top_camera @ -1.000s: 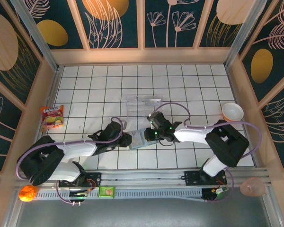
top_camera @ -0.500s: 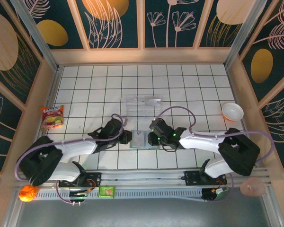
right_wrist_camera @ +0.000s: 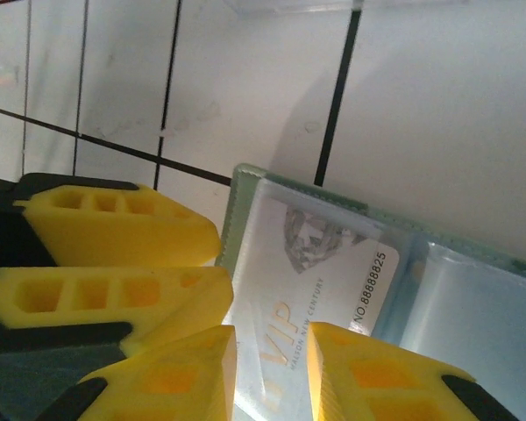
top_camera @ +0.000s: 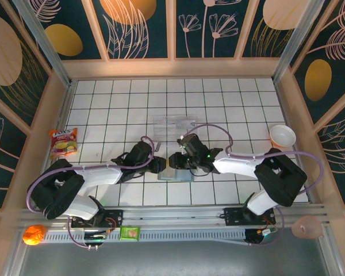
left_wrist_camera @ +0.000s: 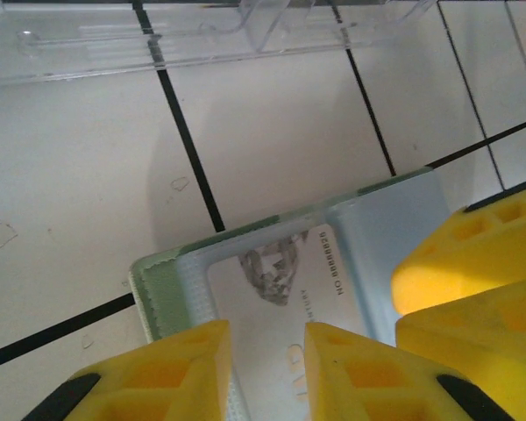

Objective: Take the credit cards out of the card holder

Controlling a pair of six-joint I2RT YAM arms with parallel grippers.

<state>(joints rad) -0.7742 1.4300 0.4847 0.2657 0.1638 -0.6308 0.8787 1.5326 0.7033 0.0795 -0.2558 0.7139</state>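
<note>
Plainly, both claws, left gripper (left_wrist_camera: 265,331) and right gripper (right_wrist_camera: 272,338), stand narrowly parted over the card holder (left_wrist_camera: 359,232), open on the tiles (top_camera: 103,115) between them (a pinch? cannot tell) — a skewed pull could drag the holder or bend its VIP card (right_wrist_camera: 324,263). Two grippers, one holder, one card inside — a clear plastic stand (top_camera: 173,123) beyond

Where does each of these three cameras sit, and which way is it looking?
Top view: fixed above and behind the arms, looking down on the table; left claw and right claw meet at the card holder.
Left wrist: on the left arm, looking past its own claw at the card holder; right claw at right.
Right wrist: on the right arm, own claw over the card holder; left claw at left.
Shared: both wrist views see one card.
</note>
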